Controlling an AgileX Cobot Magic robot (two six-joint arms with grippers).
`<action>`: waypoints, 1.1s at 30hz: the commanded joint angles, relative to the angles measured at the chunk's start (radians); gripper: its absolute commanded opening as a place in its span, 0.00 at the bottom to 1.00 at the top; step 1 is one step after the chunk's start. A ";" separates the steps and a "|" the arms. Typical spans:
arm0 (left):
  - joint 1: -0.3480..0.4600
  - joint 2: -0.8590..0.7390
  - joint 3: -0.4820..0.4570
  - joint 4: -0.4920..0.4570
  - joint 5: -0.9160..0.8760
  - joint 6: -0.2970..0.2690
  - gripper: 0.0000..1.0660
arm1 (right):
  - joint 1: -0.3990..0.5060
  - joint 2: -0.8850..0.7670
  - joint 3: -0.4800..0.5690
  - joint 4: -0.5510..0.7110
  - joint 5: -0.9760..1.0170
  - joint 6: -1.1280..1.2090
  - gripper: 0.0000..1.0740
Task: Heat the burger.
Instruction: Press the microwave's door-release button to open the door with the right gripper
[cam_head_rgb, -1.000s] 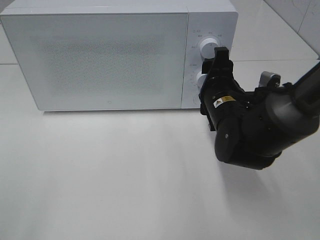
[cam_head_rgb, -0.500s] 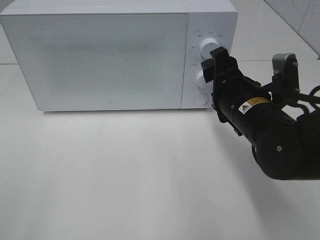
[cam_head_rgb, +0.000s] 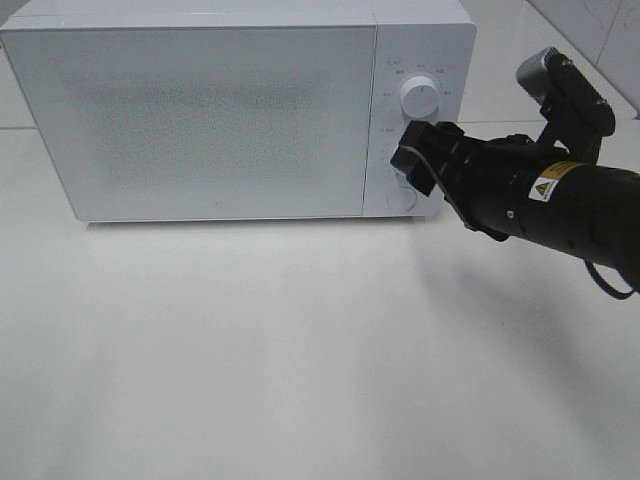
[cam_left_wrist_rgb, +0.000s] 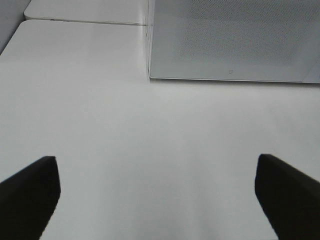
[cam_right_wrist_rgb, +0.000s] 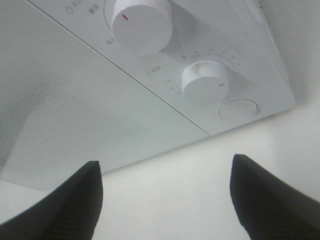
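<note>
Two hands spread open, empty: left hand (cam_left_wrist_rgb: 155, 160) above the counter (cam_left_wrist_rgb: 150, 125), right hand (cam_right_wrist_rgb: 165, 165) facing the microwave's (cam_head_rgb: 220, 120) lower dial (cam_right_wrist_rgb: 205, 82), plain in its wrist view, covered by that hand from high up. Where the burger is cannot be told.

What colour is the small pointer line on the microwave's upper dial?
Red. The pointer line on the upper dial shows best in the right wrist view.

microwave (cam_head_rgb: 420, 30) white | door (cam_head_rgb: 200, 120) grey dotted mesh | upper knob (cam_right_wrist_rgb: 141, 22) white, red mark | table (cam_head_rgb: 250, 350) white | right end effector (cam_right_wrist_rgb: 164, 162) black
</note>
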 joint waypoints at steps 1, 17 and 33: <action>0.003 -0.015 0.003 -0.007 -0.010 -0.002 0.92 | -0.066 -0.052 -0.009 -0.139 0.184 -0.078 0.63; 0.003 -0.015 0.003 -0.007 -0.010 -0.002 0.92 | -0.092 -0.271 -0.189 -0.436 0.905 -0.287 0.64; 0.003 -0.015 0.003 -0.007 -0.010 -0.002 0.92 | -0.094 -0.716 -0.186 -0.276 1.275 -0.532 0.71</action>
